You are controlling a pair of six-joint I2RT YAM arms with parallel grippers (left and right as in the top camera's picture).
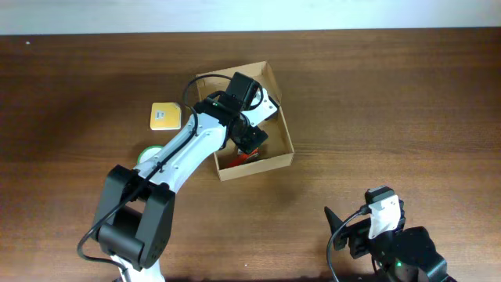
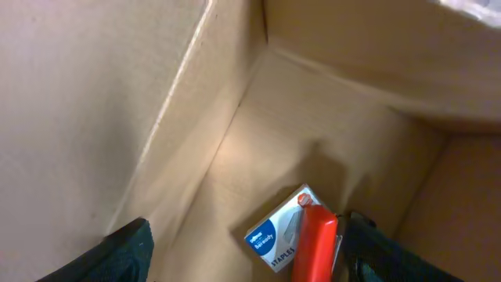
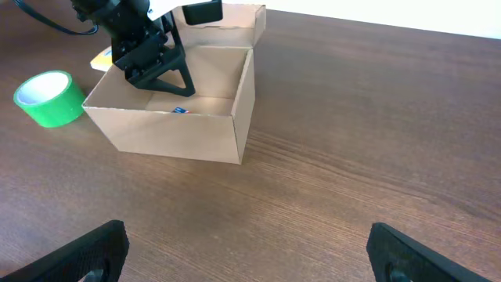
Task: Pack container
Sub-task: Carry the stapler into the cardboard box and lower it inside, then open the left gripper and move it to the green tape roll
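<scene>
Two risks stood out. The left gripper, jaws wide and holding nothing, hung inside the cardboard box on the table, just above the red stapler. A skewed exit could snag a wall and drag the box, or nudge the stapler.

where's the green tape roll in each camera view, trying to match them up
Overhead: the green roll of tape lies left of the tan cardboard box, partly under the white arm.
Left wrist: not in it; only the box's inside shows.
Right wrist: far left, on the table left of the box.
Shared landmark: the box.
</scene>
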